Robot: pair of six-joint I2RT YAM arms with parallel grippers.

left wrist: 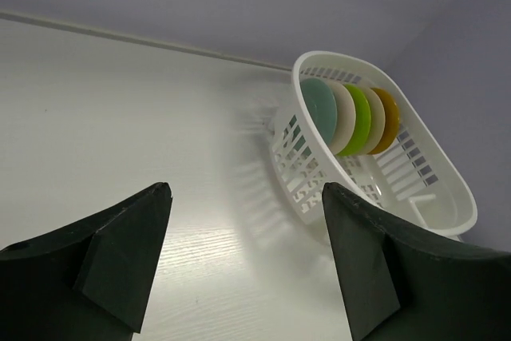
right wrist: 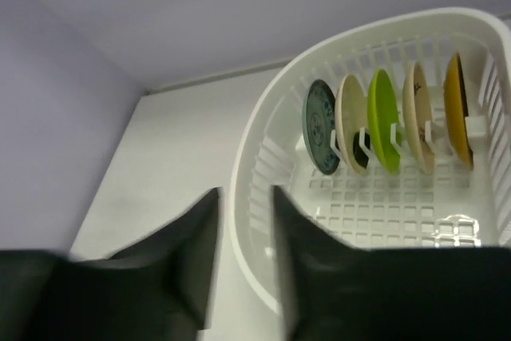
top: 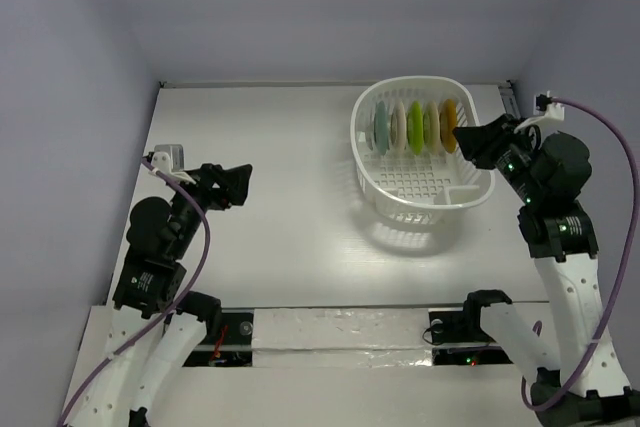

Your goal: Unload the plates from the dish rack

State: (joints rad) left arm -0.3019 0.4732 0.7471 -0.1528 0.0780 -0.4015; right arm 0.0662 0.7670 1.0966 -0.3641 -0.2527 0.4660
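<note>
Five plates (top: 415, 127) stand on edge between dividers at the far end of the dish rack (top: 400, 209), far right on the tabletop (top: 290, 147). The right end effector (top: 472, 145), partly open and empty, is at the rack's right rim, reaching over it near the orange plate (top: 449, 125). The left end effector (top: 243, 185), spread wide and empty, is well apart.

Left hand (top: 236, 185) wide open, right hand (top: 478, 143) parted more narrowly, both arms bent
</note>
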